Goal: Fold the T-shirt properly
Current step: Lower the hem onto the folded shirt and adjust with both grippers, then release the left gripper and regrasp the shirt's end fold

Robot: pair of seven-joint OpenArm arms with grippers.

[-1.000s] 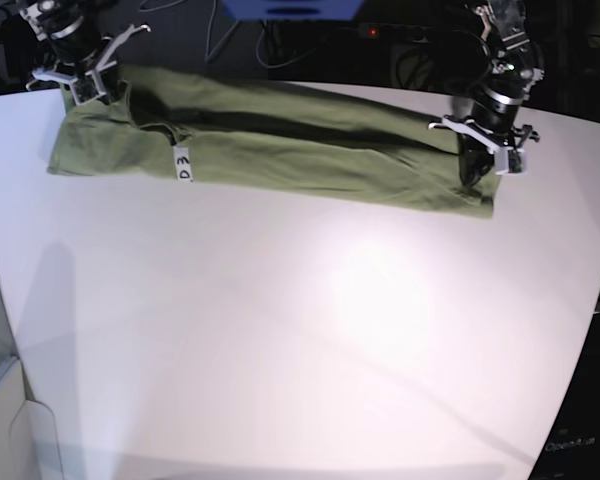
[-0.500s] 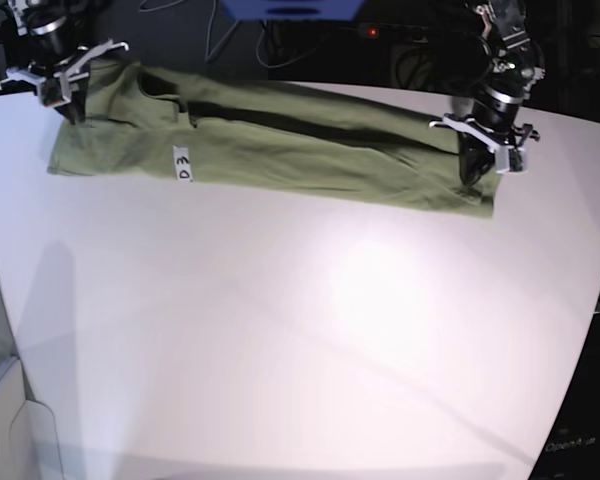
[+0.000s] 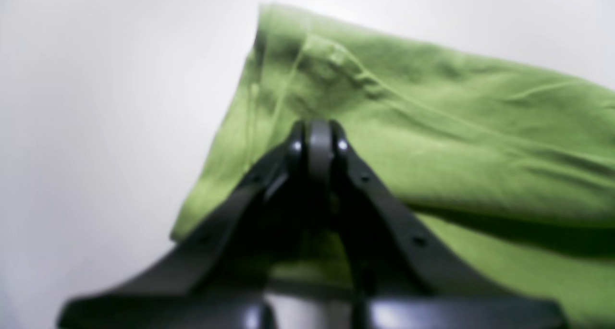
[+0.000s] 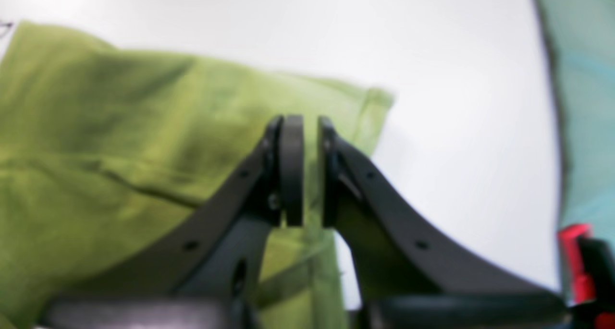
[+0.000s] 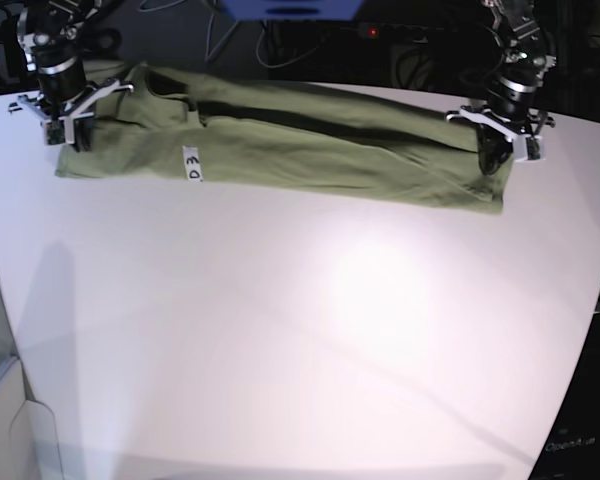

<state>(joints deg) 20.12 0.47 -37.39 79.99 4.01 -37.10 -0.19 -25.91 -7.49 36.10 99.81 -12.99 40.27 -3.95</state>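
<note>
Table (image 5: pixel 280 330): white, smooth, curved far edge | On it: green T-shirt (image 5: pixel 310 150), folded into a long band across the far side, slightly wrinkled | White tag (image 5: pixel 192 164) with dark marks lies on the shirt near its left end

2 black arms, white brackets at the wrists, tapered black claws with small screws.

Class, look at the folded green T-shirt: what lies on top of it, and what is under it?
On the T-shirt lies a small white tag. Under it, the white table shows around its edges; anything beneath the cloth is covered.
</note>
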